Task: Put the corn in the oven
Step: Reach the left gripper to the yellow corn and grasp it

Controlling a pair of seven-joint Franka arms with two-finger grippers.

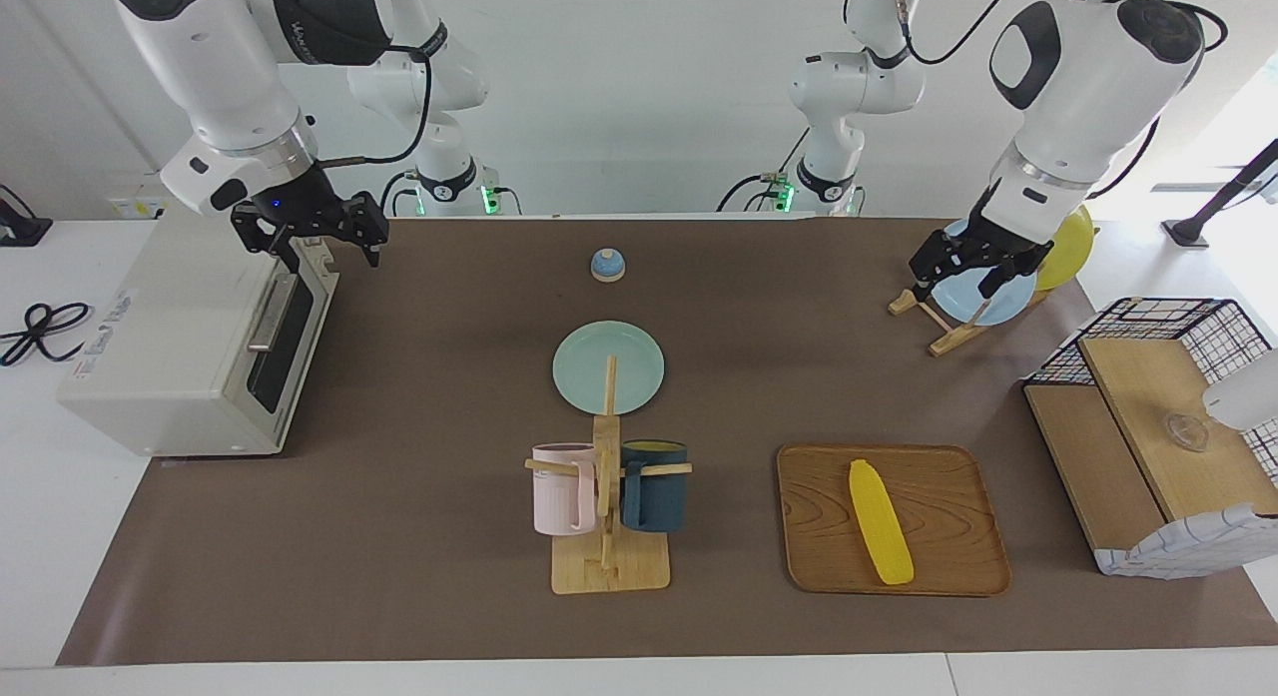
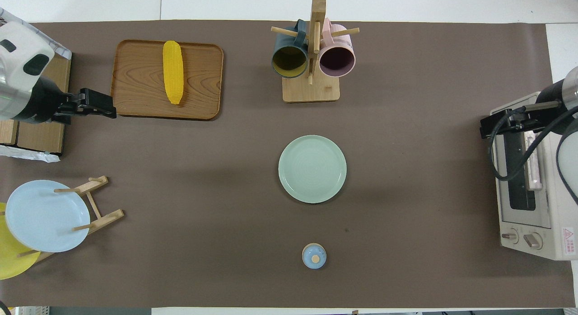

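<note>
A: Judging from the toaster oven (image 1: 190, 337), what could go wrong? Its door is shut, with the right gripper (image 1: 315, 239) hanging wide open and empty over its top front edge.

B: Pulling the bar handle too steeply could slide the whole oven on the brown mat (image 1: 419, 536). The corn (image 1: 880, 522) lies on the wooden tray (image 1: 949, 496), well apart from the oven toward the left arm's end; being tapered, it may roll out of a pinch. The left gripper (image 1: 965, 273), open and empty, hangs near the wooden tray.

A: Surroundings?

B: White table, white wall.
</note>
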